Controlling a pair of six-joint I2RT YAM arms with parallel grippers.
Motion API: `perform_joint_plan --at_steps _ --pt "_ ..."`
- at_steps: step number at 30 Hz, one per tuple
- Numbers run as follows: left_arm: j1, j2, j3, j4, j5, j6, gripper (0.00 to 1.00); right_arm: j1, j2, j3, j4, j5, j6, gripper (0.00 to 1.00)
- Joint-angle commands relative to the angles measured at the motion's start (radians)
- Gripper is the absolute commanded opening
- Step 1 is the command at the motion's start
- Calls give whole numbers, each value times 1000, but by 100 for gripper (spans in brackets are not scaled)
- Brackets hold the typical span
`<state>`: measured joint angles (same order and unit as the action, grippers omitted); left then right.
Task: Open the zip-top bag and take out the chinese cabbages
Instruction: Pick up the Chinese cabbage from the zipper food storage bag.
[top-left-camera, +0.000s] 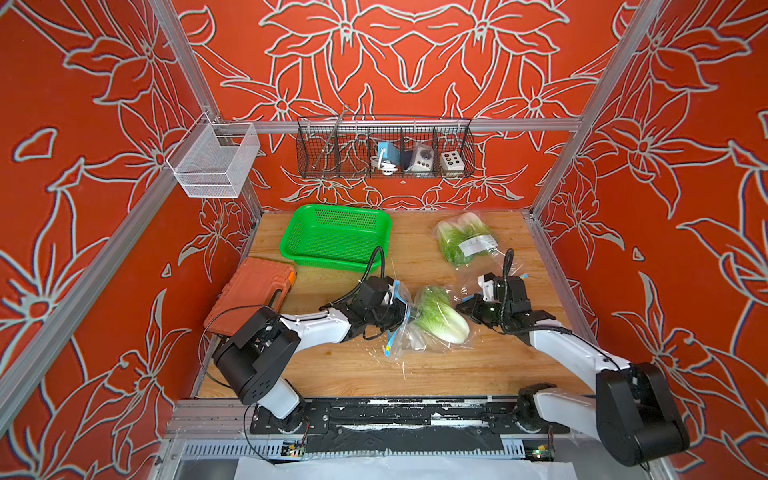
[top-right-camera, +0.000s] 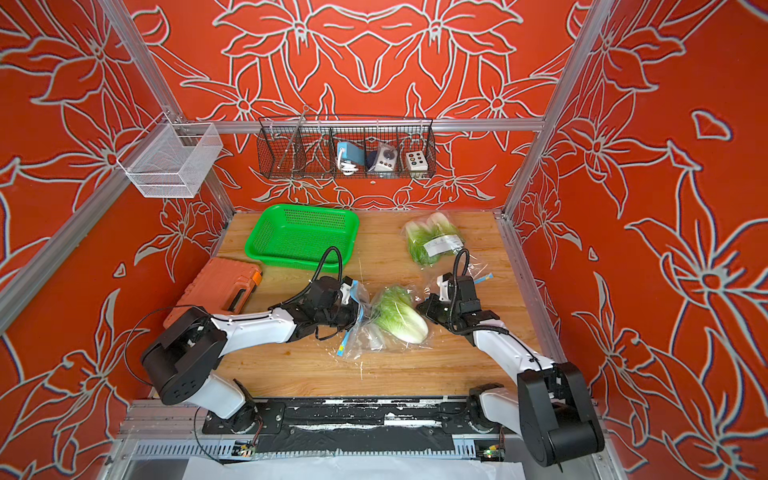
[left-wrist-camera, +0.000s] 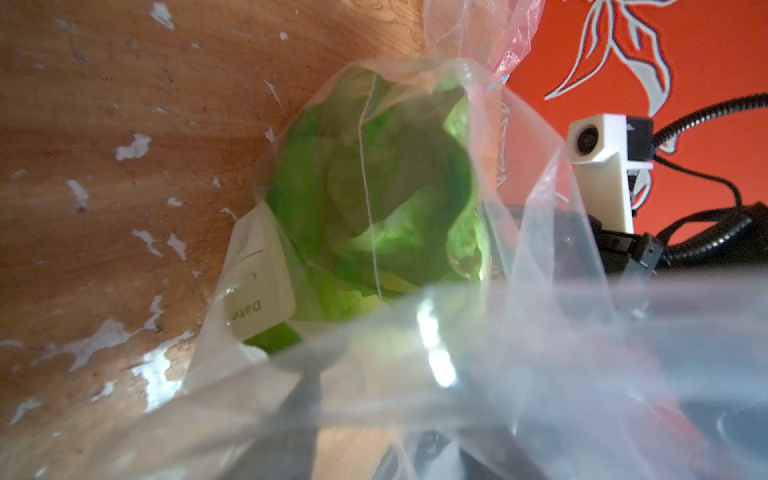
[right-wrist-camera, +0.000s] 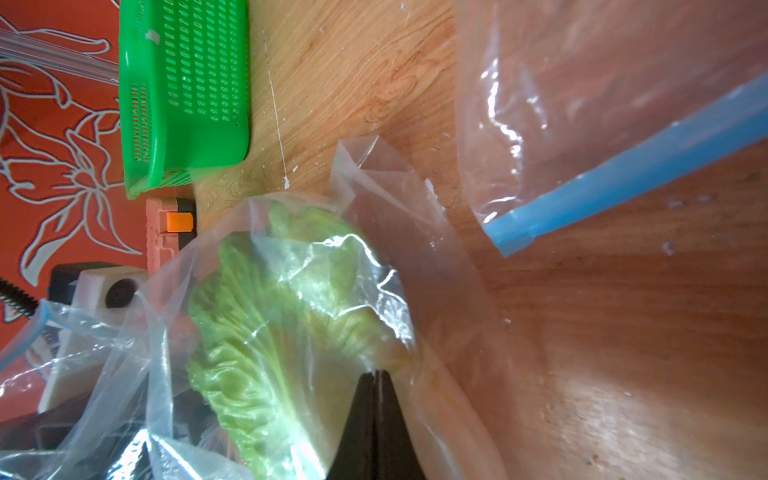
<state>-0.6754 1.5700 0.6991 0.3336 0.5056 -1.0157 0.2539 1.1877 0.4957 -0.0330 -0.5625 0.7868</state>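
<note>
A clear zip-top bag lies mid-table with one of the chinese cabbages inside, light green with a white base. My left gripper is at the bag's blue-zipped mouth. Seen through the film in the left wrist view, its fingers stand apart facing the cabbage. My right gripper is shut, pinching the bag's film beside the cabbage at the opposite end.
A second clear bag with more cabbages lies at the back right. A loose bag with a blue zip lies by the right arm. Green mesh basket at back, orange case on the left.
</note>
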Motion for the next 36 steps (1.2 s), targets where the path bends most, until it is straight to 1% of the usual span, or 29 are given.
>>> perform_joint_plan --at_steps 1,3,8,12,15,18,20,23,25,27,30,33,36 --pt "-10 29 30 35 19 -31 57 28 16 -12 40 -11 31 0" --pt "-15 39 41 36 19 -36 59 46 27 -9 47 -10 33 0" --pt "-17 59 45 52 4 -59 59 80 51 -2 61 -7 34 0" --pt "-20 79 54 68 4 -78 65 93 74 1 79 -17 38 0" --pt "-24 89 56 84 4 -106 64 111 87 12 82 -17 34 0" --pt "-30 100 65 81 -9 -122 61 131 93 24 82 -17 30 0" --pt "-30 99 54 95 -29 -149 58 137 99 26 83 -22 26 0" --pt "-29 90 40 110 -67 -177 41 137 89 17 74 -7 29 0" --pt "-27 88 48 97 -77 -173 38 136 75 10 64 8 25 0" --pt "-27 86 54 88 -95 -179 39 135 72 8 60 10 21 0" --pt "-24 80 47 84 -125 -201 46 135 68 7 46 16 16 0" --pt "-15 64 30 95 -149 -224 48 127 44 -7 36 47 25 0" --pt "-7 58 35 88 -148 -225 60 119 30 -11 30 51 23 0"
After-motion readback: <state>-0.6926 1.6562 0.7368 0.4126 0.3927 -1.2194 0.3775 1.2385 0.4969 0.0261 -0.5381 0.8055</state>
